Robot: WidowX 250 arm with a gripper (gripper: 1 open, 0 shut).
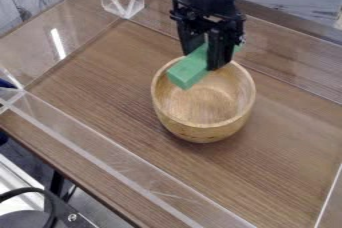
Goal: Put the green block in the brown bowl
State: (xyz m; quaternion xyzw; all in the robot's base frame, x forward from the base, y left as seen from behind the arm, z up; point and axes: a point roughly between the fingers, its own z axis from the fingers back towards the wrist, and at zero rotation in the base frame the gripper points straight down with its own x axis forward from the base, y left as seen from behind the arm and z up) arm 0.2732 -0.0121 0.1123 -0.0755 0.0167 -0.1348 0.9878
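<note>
Gripper (203,52) is pinching the block's (190,68) middle, half-closed, over the bowl (203,97); you're handling something light, stiff, likely smooth.

Green block (190,69) between fingers (189,38), above brown bowl (203,118) rear-left rim.

A: The brown bowl (203,97) looks like pale, grained wood, smooth inside.
B: Beneath it, the table (107,82) is dark woodgrain; the green block (190,69) above its rim looks matt.
</note>
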